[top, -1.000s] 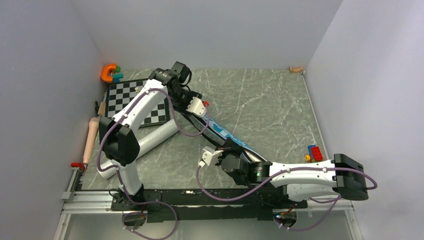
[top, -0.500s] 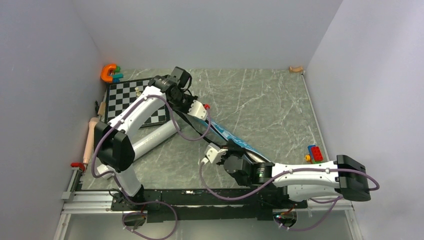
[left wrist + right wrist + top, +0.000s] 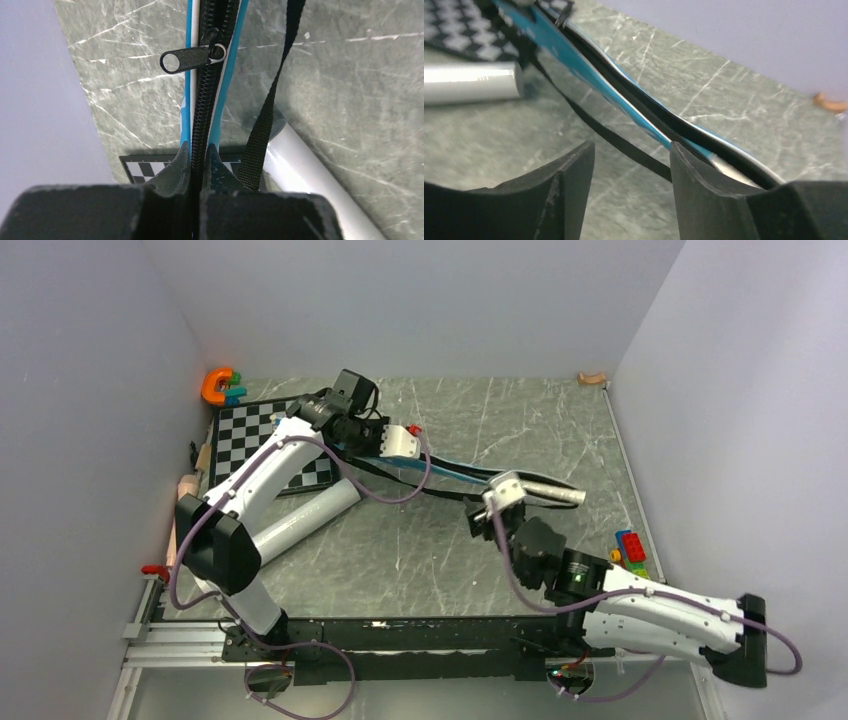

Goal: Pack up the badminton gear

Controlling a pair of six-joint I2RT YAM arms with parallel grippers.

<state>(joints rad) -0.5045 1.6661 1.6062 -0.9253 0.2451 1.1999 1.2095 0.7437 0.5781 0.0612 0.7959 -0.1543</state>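
The blue racket-shaped bag [image 3: 455, 470] lies edge-up across the middle of the table, its black strap [image 3: 270, 100] hanging loose beside it. My left gripper [image 3: 405, 448] is shut on the bag's zipped edge [image 3: 202, 125], just below the black zipper pull [image 3: 192, 56]. My right gripper [image 3: 492, 508] stands open near the bag's right end. Between its fingers are only the table and the strap [image 3: 614, 137], with the bag [image 3: 624, 85] just beyond them. The long pale-grey tube [image 3: 300, 525] lies on the table left of the bag, under the left arm.
A chessboard [image 3: 250, 435] lies at the back left, with an orange toy [image 3: 217, 385] behind it. A wooden rolling pin [image 3: 183, 505] rests along the left wall. Toy bricks [image 3: 630, 545] sit near the right wall, and a small wooden piece [image 3: 592, 378] in the far right corner.
My left gripper has shut on the bag's zipped edge. My right gripper has opened, let go of the bag and swung right. The bag's near end has swung toward the right.
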